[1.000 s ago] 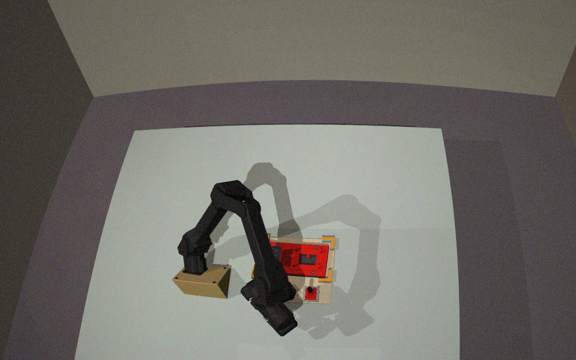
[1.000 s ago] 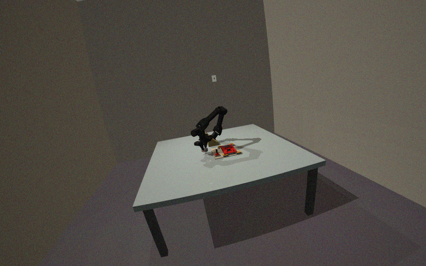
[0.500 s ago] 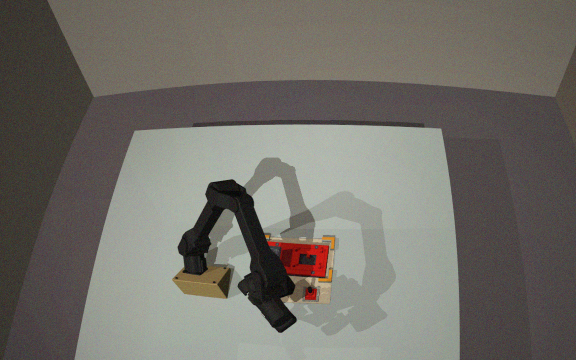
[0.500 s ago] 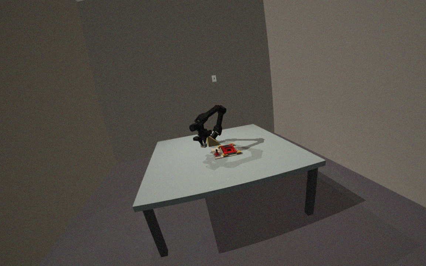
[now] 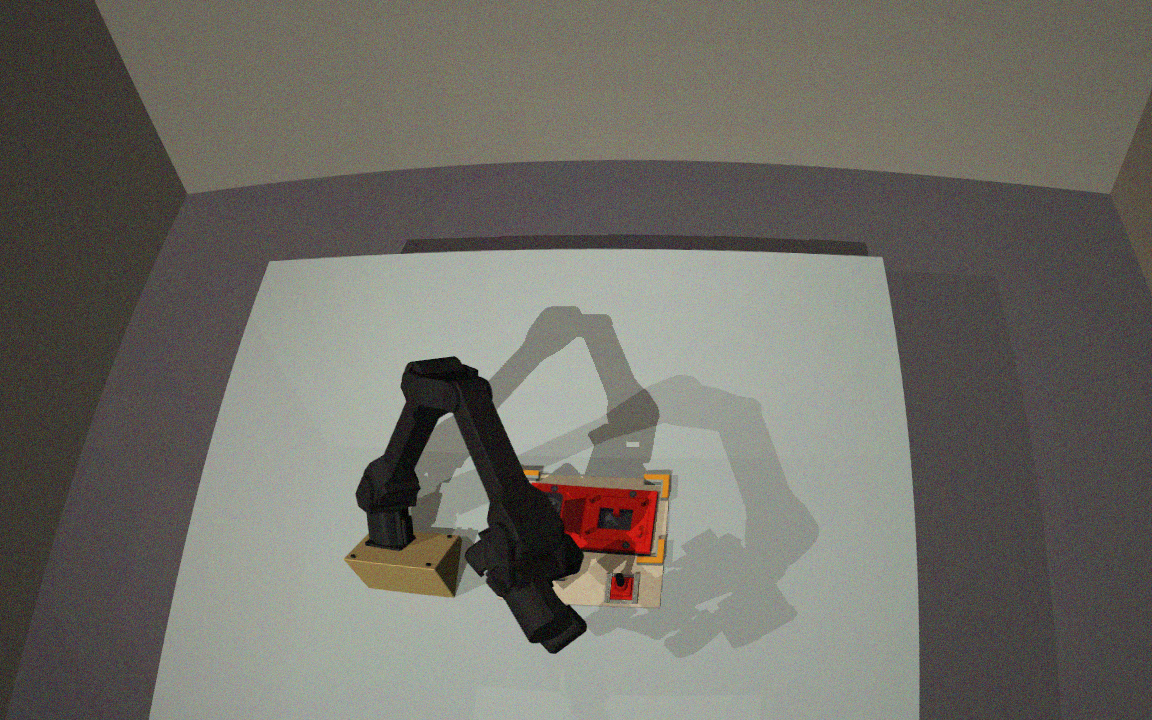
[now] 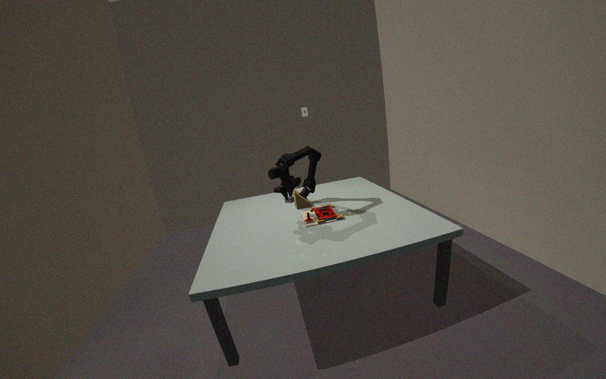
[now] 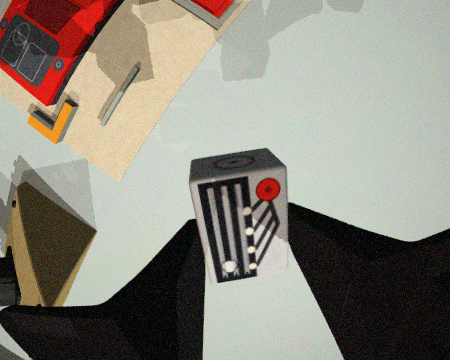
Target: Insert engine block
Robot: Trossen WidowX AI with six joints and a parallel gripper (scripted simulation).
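Observation:
My gripper is shut on the engine block, a light grey block with black stripes, white dots and a red disc on the face toward the wrist camera. It holds the block above the table, beside the board; in the top view the arm hides it. I cannot tell which side has the slot. The red car body lies on the cream board. Its dark rectangular opening shows in the top view, with a small red tab at the edge, and looks empty. The wrist view cuts the opening off.
The cream board carries orange corner brackets and a thin grey bar. A red piece with a black upright knob stands near its front. The tan arm base is left of the board.

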